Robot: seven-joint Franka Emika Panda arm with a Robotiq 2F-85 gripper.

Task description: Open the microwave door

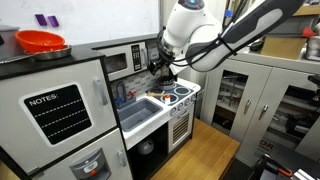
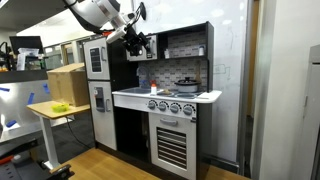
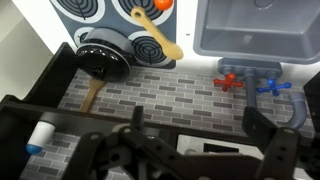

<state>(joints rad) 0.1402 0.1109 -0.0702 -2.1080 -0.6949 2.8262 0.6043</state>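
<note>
Status: gripper (image 1: 160, 67) jaws spread wide, holding nothing. microwave door (image 1: 119, 62) just beside gripper, same height; looks shut, contact not discernible. Judged: approach nearly done; catching door edge and pull remain.

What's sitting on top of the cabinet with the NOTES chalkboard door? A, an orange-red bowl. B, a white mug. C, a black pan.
A: in an exterior view an orange-red bowl rests on the top, above the NOTES door.
</note>
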